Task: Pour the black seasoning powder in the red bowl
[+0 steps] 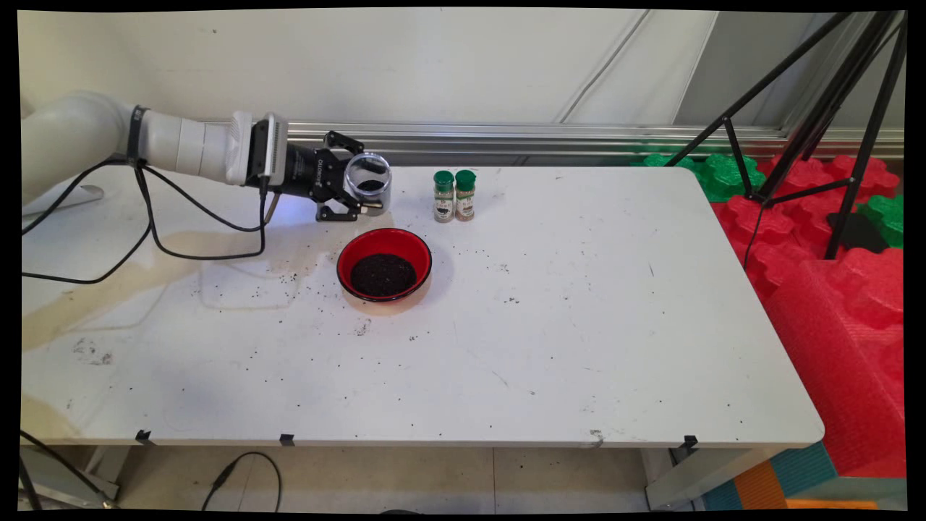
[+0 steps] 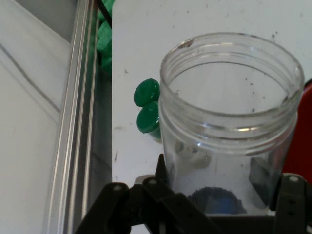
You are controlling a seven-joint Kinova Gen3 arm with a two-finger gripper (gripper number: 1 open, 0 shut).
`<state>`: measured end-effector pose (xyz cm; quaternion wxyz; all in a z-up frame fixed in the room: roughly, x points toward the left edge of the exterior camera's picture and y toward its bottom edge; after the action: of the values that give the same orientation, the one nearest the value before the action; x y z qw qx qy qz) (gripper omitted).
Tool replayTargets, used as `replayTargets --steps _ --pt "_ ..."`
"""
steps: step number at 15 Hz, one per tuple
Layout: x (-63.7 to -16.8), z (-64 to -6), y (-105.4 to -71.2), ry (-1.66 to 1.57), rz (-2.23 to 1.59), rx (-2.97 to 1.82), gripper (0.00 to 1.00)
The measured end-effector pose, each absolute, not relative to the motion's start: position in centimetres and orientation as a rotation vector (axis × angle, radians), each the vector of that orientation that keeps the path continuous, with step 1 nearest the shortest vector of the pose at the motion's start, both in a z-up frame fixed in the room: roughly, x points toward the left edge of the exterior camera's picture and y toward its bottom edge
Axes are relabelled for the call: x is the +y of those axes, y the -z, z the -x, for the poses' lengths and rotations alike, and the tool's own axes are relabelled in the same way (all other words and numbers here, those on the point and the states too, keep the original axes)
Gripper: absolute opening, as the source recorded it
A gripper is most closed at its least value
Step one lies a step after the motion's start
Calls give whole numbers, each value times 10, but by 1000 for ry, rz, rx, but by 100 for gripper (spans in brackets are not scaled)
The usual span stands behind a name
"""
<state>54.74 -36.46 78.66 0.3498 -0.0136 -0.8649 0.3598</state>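
My gripper (image 1: 359, 193) is shut on a clear plastic jar (image 1: 368, 184), held about upright above the table with its open mouth facing up. In the hand view the jar (image 2: 229, 122) fills the middle, and a small rest of dark grains lies near its bottom. Below and slightly right of the jar stands a red bowl (image 1: 384, 264) holding a heap of dark grains. Two small spice bottles with green caps (image 1: 453, 196) stand just right of the jar; their caps (image 2: 146, 105) show left of the jar in the hand view.
Dark grains are scattered over the white table (image 1: 506, 347), mostly left of and below the bowl. Black cables (image 1: 152, 224) hang from the arm at the left. A black tripod (image 1: 817, 123) and red and green foam blocks (image 1: 846, 289) stand off the table's right end.
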Motion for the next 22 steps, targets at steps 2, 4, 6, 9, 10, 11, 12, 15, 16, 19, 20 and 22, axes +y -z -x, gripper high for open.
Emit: replayTargets --steps 2,4,6,9,10,11,12,15,16,19,20,22 --pt "-363 -547 -785 -971 112 -2257 0" --pt "-362 -547 -783 -1013 194 -2274 0" --pt "-361 -547 -782 -1041 251 -2286 0" --pt "-360 -546 -780 -1096 362 -2312 0" --pt "-360 -546 -780 -1112 394 -2319 0" --pt "-360 -545 -779 -1129 429 -2327 0" --pt "-360 -545 -779 -1143 459 -2333 0" --pt "-360 -544 -778 -1185 545 -2348 0" --pt "-360 -544 -778 -1199 575 -2352 0" --pt "-361 -542 -777 -1245 678 -2361 0" --pt "-361 -542 -777 -1260 714 -2362 0" --pt "-362 -541 -777 -1282 768 -2360 0"
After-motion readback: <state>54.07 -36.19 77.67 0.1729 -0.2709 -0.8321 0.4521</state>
